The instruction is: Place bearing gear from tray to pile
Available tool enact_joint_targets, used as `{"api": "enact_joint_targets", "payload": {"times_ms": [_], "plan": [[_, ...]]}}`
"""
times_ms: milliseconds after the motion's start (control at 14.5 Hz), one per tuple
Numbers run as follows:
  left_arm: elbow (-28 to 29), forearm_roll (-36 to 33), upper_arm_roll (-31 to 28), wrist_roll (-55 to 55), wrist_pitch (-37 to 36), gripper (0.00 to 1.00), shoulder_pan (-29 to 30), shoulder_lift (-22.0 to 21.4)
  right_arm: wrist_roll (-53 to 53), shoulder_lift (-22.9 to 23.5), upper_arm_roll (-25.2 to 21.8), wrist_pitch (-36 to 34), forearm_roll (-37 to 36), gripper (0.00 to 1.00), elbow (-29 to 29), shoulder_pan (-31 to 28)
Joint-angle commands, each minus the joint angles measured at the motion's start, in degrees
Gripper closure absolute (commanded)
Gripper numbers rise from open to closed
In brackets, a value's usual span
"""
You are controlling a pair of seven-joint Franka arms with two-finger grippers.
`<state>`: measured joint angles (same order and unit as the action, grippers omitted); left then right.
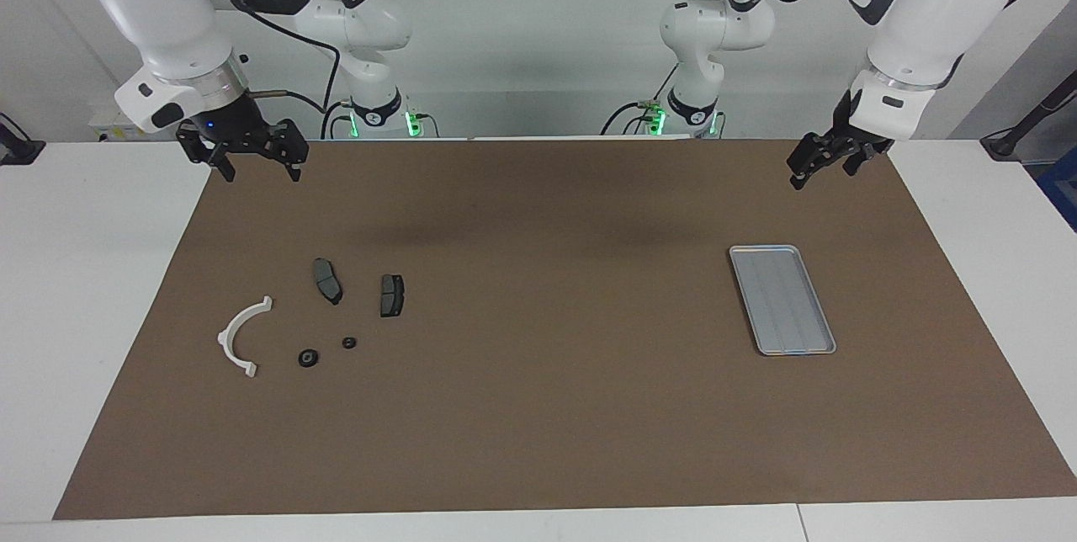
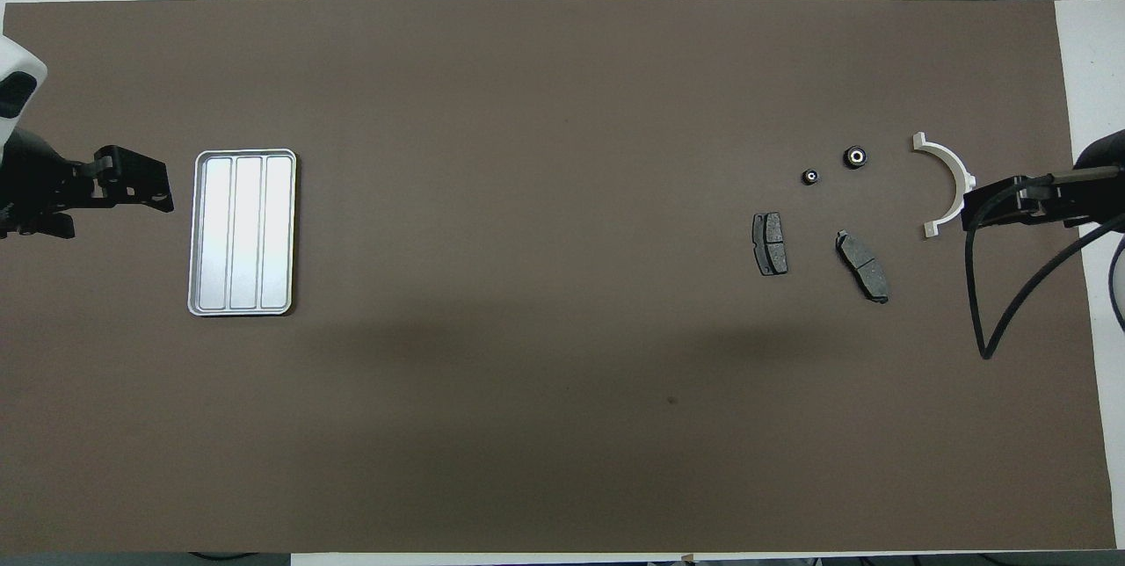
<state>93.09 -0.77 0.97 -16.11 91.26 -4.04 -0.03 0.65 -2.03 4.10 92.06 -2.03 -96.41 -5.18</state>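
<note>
The silver tray (image 1: 782, 300) (image 2: 243, 232) lies toward the left arm's end of the mat and holds nothing. At the right arm's end lies the pile: a white half-ring bracket (image 1: 238, 338) (image 2: 952, 184), two dark pads (image 1: 327, 280) (image 1: 391, 295), and two small black round bearing gears (image 1: 309, 357) (image 1: 349, 342) (image 2: 856, 156) (image 2: 810, 177). My right gripper (image 1: 259, 170) (image 2: 971, 213) hangs open and raised over the mat's edge beside the bracket, touching nothing. My left gripper (image 1: 799, 178) (image 2: 165, 195) waits raised beside the tray, open and holding nothing.
A brown mat (image 1: 538, 407) covers most of the white table (image 1: 84, 273). The right arm's black cable (image 2: 993, 320) loops over the mat's end. Both arm bases (image 1: 374, 113) (image 1: 694, 113) stand at the robots' edge.
</note>
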Motion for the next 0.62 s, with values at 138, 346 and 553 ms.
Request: {"api": "enact_joint_targets", "payload": {"times_ms": [138,346,553], "plan": [[1.22,0.50,0.17,0.55,0.76,0.00,0.62,-1.20,-0.56,-1.58,0.30,1.28,0.72,0.00,-1.77,-1.06],[1.22,0.50,0.17,0.55,0.67,0.00,0.62,-1.20,-0.56,-1.66,0.39,0.93,0.72,0.00,-0.28,-0.97],[1.22,0.50,0.17,0.55,0.67,0.00,0.62,-1.20,-0.56,-1.75,0.39,-0.48,0.72,0.00,1.48,-0.88]]}}
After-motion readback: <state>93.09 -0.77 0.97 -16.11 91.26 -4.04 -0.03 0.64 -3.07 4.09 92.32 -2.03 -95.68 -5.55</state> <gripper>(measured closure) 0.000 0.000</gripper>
